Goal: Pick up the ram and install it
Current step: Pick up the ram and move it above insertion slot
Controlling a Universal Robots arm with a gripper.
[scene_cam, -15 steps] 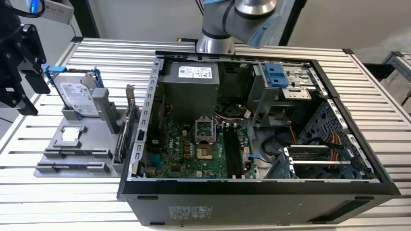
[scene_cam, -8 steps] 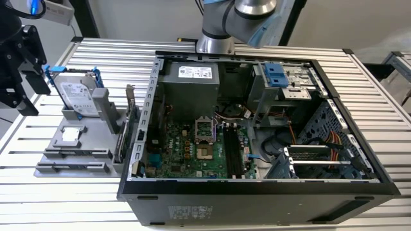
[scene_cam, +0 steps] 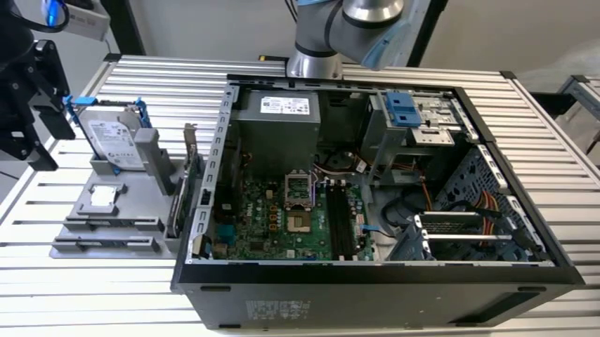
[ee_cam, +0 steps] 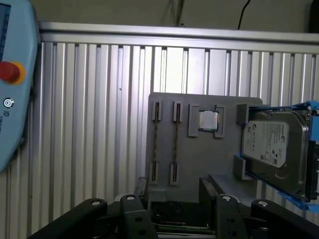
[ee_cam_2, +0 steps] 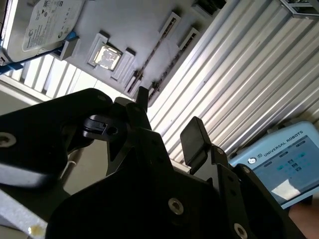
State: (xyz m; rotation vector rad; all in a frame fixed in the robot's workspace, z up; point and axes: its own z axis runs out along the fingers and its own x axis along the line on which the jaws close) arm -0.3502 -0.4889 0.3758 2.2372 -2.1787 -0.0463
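Two ram sticks stand on edge in slots of the grey tray; one ram stick is beside the other. The second wrist view has them as thin dark lines. My gripper hovers above the tray edge nearest the sticks, apart from them. Its fingers are spread, with nothing between them. In the second wrist view the gripper is likewise open. In the exterior view the gripper hangs at the far left, over the tray.
A silver hard drive with blue rails and a processor chip share the tray. The open computer case sits at the exterior view's right, with long black memory slots on its board. A teach pendant lies nearby.
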